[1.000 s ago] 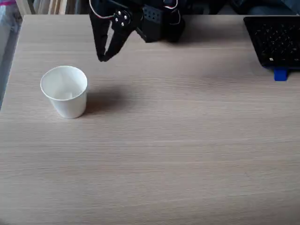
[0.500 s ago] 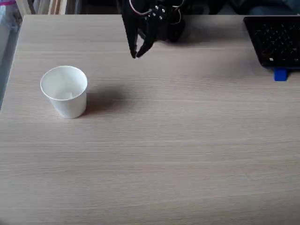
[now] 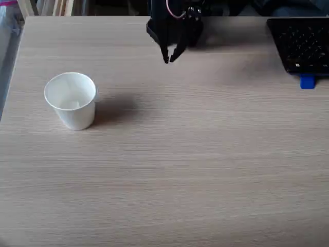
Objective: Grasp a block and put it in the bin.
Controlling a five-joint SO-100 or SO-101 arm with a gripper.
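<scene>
White paper forms the bin point(image 3: 70, 100), a tapering cup with a rolled rim, standing upright at the left of the desk point(image 3: 195, 164) in the fixed view, mouth open upward so it can receive a drop. A pale patch lies on its inner floor; I judge this to be the block point(image 3: 73, 105), though it is too faint to confirm. My jaws point(image 3: 169, 59) hang tips-down at the far edge, well apart from the bin, slightly parted and gripping nothing. I judge this a posture in mid-move, not parked, clear of the work area.
</scene>
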